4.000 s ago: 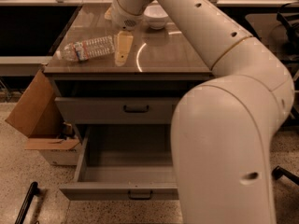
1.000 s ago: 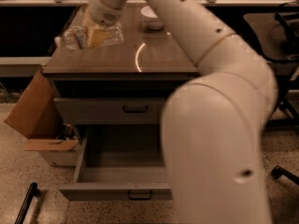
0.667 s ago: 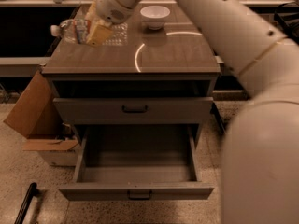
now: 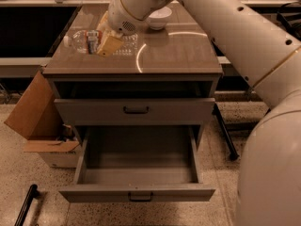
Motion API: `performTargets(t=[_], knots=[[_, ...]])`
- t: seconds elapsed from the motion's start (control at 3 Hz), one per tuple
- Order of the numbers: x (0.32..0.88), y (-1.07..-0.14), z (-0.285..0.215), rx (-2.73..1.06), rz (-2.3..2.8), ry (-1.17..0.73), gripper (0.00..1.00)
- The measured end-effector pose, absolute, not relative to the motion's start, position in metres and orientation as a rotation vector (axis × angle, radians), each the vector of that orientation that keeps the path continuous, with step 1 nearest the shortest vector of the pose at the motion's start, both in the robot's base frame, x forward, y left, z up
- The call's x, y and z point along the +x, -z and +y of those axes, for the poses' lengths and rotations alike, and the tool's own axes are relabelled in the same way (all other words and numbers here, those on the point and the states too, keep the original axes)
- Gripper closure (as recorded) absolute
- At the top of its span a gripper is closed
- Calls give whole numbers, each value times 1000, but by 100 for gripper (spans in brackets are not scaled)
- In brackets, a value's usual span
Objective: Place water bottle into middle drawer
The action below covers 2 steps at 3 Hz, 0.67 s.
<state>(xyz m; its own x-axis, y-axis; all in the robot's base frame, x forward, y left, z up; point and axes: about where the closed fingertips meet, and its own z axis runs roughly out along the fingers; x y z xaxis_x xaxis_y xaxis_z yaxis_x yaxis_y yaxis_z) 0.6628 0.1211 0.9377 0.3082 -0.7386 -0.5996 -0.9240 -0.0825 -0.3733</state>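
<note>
The water bottle (image 4: 84,40) is a clear ribbed bottle with a white cap pointing left and a red-green-white label band. It lies sideways over the left rear of the cabinet top. My gripper (image 4: 106,33) is shut on the water bottle at its middle, one yellowish finger (image 4: 109,45) in front of it and the other behind. The middle drawer (image 4: 136,192) is pulled fully out below, and its grey inside holds nothing. The identical grey drawer front (image 4: 136,110) above it is shut.
A white bowl (image 4: 159,17) stands at the back of the brown cabinet top (image 4: 183,53), right of my wrist. An open cardboard box (image 4: 33,114) sits on the floor left of the cabinet. A dark bar (image 4: 26,206) lies on the floor at lower left.
Four seconds ago the bottle lay on the top left of my gripper. Now my gripper holds it. Over the last second the bottle and gripper shifted slightly lower in view.
</note>
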Motion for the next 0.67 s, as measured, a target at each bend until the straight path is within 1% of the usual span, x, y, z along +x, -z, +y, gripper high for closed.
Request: performTargets(t=[0.33, 0.67], knots=[[643, -922, 117, -1862, 1509, -362, 100], [603, -913, 103, -1773, 1563, -391, 100]])
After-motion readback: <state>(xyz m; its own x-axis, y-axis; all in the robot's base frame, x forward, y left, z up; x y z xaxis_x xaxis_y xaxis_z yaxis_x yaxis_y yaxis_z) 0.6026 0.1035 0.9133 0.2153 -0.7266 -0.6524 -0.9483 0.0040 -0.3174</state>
